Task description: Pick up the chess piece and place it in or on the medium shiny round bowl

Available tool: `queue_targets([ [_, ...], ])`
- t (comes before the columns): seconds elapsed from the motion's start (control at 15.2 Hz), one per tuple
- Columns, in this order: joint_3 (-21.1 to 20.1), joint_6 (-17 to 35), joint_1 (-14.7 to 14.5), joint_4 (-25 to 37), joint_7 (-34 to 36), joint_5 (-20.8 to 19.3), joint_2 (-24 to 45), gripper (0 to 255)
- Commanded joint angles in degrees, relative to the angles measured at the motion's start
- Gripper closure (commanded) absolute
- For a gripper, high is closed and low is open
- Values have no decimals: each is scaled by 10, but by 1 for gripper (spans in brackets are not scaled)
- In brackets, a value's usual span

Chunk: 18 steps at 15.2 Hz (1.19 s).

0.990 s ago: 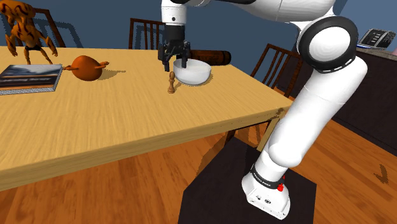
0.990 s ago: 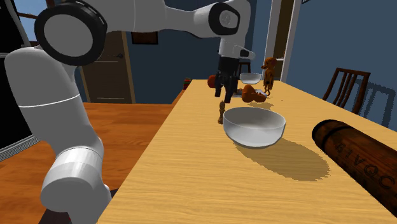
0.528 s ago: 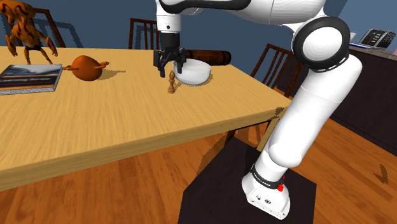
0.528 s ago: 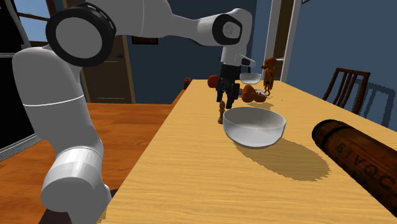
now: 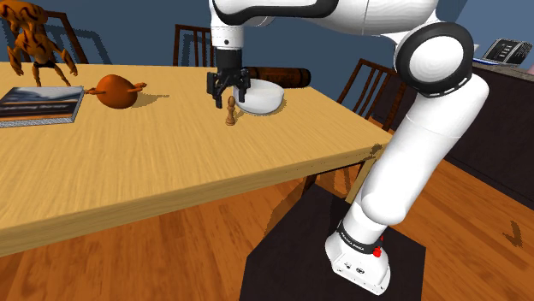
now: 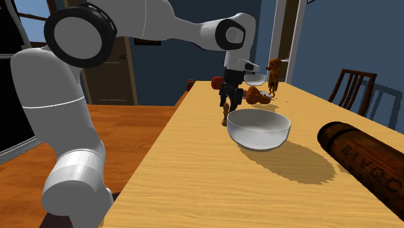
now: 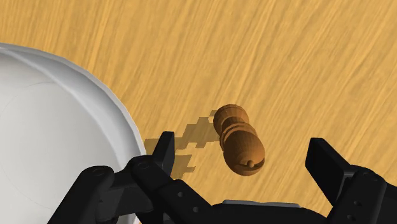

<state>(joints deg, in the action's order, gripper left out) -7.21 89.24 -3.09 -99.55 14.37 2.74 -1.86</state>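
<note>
The open gripper [image 5: 229,92] hangs directly above the piece [image 5: 230,114], which stands upright on the table [image 5: 171,162] just beside the bowl [image 5: 264,100] on the shoulder view's left, its vertical axis lying between the spread fingers [image 7: 162,153], neither of which touches it yet.

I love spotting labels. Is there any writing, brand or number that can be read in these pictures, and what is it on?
Nothing can be quoted with certainty.
Brown cylinder lying on the table: dark letters run along its side, too blurred to read.
Book: its cover shows a picture, with no legible words.
Arm's base: tiny marks near a red button, too small to read.
</note>
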Motion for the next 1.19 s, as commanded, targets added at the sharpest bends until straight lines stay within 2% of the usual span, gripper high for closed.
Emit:
queue_targets([
  [0.0,0,0,0,0,0,0,0,0],
  [0.07,0,0,0,0,0,0,0,255],
  [0.66,0,0,0,0,0,0,0,255],
  [1.12,0,-56,0,64,3,-1,9,255],
])
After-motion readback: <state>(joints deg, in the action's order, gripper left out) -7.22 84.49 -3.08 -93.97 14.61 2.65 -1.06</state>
